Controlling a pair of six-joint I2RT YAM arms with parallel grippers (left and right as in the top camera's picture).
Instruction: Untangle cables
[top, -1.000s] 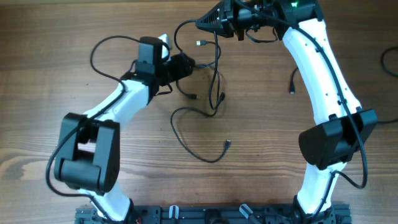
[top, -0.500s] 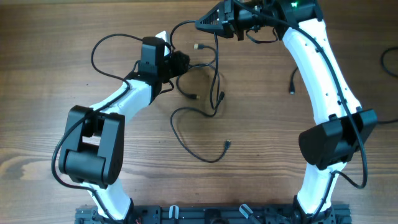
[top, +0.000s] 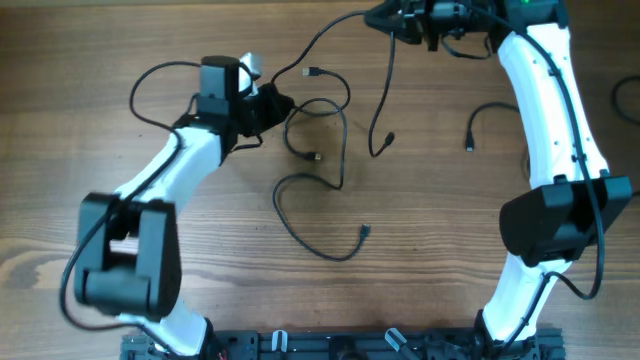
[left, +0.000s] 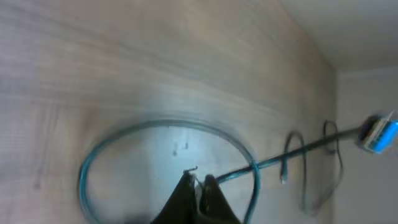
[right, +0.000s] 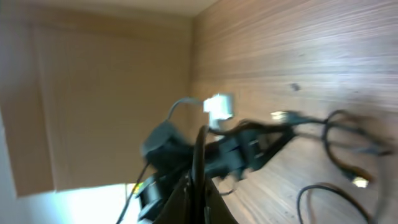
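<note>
Nearest the base, lower centre of the overhead view: one loose cable (top: 300, 225) lies in an open curve on the wooden table (top: 450, 260), plug end free and touching neither arm. Judged part of this step, as it runs up into the tangled loop. Right of centre, a short cable (top: 470, 128) lies beside the right arm, apart from the rest. Upper left of centre: left gripper (top: 282, 103) is clenched on a strand of the tangled loop (top: 340, 125). The left wrist view shows the fingertips pinched together on a thin cord. Top edge: right gripper (top: 375, 16) is clenched on a hanging cable (top: 388, 90), whose plug end drops just right of the loop. Cannot tell whether both grippers hold the same cord. Judged step: drawing the held strands apart. To do it well, use the left pinch as an anchor low over the table. Lead the right strand up and toward the upper right slowly, so its tail slides clear rather than cinching the loop. Watch the silver-tipped plug (top: 314, 72) near the left gripper, which could snag. If the loop tightens, ease off and change the pull direction.
</note>
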